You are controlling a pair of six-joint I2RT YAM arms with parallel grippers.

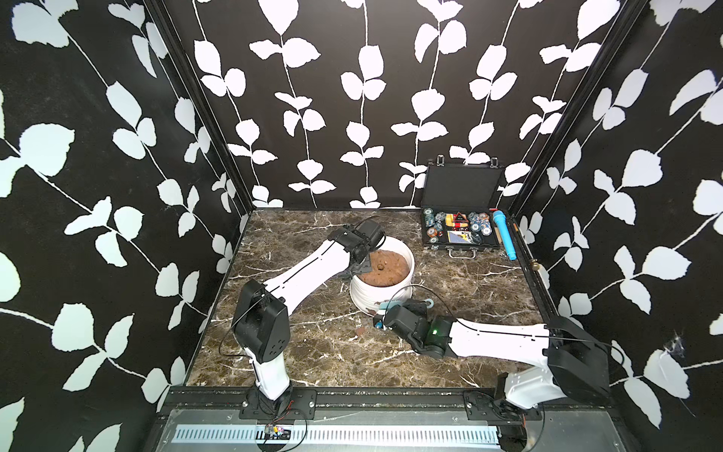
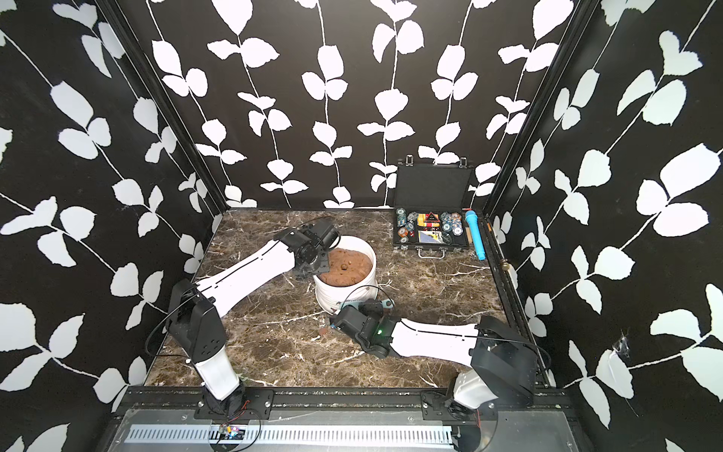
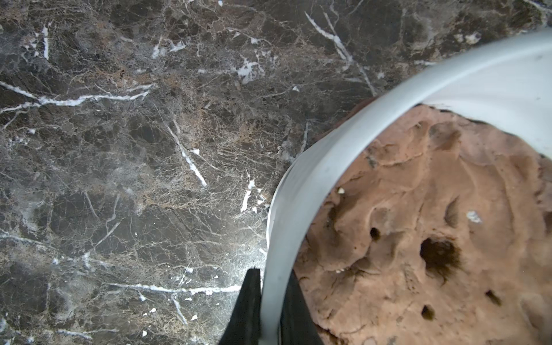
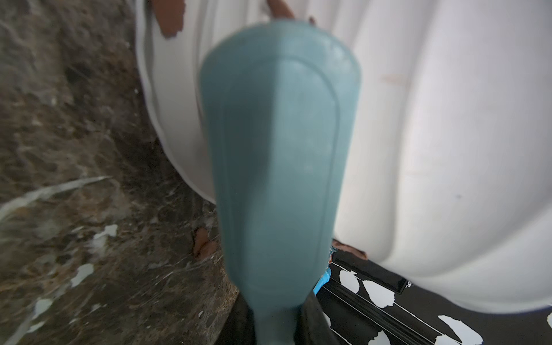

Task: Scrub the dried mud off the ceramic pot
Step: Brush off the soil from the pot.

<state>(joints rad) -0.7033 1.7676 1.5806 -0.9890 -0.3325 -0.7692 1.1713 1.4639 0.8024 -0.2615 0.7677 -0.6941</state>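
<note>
Right wrist view: the right gripper [image 4: 274, 324] is clamping a teal plastic scrub brush [image 4: 277, 143], head right at the ribbed wall of the wide white glossy ceramic pot [image 4: 448, 119]. Reddish-brown blotches of dried mud [image 4: 170, 15] are clinging to that wall, and a loose flake [image 4: 203, 243] is lying on the brown marble table [image 4: 74, 149]. Left wrist view: the left gripper [image 3: 272, 273] is pinching the pot's rim, one finger inside, one outside. In both top views the pot is standing mid-table w/ a brown soil mound [image 1: 395, 272] inside.
</note>
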